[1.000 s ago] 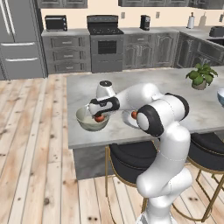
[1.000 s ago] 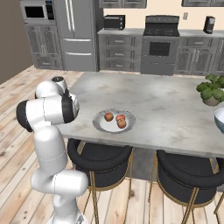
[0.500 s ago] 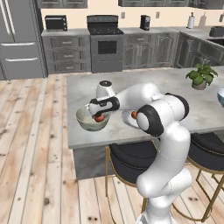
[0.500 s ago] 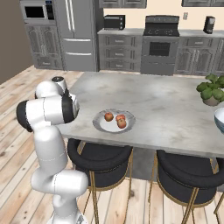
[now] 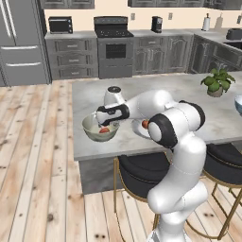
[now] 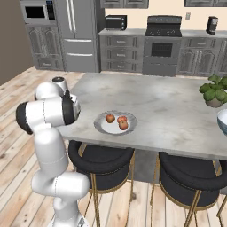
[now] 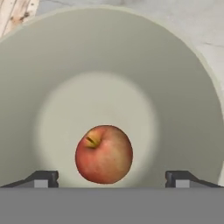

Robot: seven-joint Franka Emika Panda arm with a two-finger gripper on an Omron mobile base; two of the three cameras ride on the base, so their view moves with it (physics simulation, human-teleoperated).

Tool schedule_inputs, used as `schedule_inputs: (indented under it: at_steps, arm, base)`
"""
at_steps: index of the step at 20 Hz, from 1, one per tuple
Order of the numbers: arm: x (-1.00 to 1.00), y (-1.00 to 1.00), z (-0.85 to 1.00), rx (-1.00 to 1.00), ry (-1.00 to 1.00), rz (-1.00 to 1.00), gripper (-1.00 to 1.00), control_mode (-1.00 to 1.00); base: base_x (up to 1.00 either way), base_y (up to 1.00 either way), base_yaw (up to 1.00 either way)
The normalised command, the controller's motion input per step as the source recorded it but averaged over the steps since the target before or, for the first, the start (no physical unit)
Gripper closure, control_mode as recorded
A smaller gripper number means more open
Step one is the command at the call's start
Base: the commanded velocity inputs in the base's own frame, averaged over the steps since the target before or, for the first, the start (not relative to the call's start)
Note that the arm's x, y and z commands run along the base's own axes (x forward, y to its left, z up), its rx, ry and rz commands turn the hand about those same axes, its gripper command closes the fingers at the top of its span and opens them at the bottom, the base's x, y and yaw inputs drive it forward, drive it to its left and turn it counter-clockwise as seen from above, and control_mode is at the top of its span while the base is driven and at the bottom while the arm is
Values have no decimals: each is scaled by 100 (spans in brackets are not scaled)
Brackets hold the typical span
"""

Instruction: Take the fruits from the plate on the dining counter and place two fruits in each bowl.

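My gripper (image 7: 112,177) hangs open just above the beige-grey bowl (image 7: 183,87), its fingertips (image 7: 43,178) well apart on either side of a red-orange fruit (image 7: 104,154) lying on the bowl's bottom and touching neither. From the left base, the gripper (image 5: 106,123) reaches down into that bowl (image 5: 90,128) near the dining counter's (image 5: 90,97) front left, with the fruit (image 5: 104,130) inside. The plate (image 6: 103,127) holds three fruits (image 6: 110,118) (image 6: 122,119) (image 6: 123,125). The white-and-blue bowl (image 6: 223,122) stands at the counter's far right.
A potted plant (image 6: 215,90) stands on the counter's far right side. Two black stools with gold legs (image 6: 100,159) (image 6: 190,177) are tucked under the near edge. Dark cabinets, a stove and a fridge line the back wall.
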Motion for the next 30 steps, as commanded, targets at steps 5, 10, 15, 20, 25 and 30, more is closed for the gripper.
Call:
schedule_inputs:
  at_steps: [5,10,15,20,25,30]
  arm:
    - [-26,-25,86,1,-14,1,-100,-100]
    - [-94,-94,69,1,-2,0,-100,-100]
    - [-71,-100,49,2,0,0,-100,-100]
    - [-26,-100,0,0,0,0,-100,-100]
    - [-1,-100,-17,0,0,0,-100,-100]
    - [20,-92,-25,-1,0,-1,-100,-100]
  base:
    - [0,0,0]
    - [0,0,0]
    - [0,0,0]
    - [0,0,0]
    - [0,0,0]
    - [0,0,0]
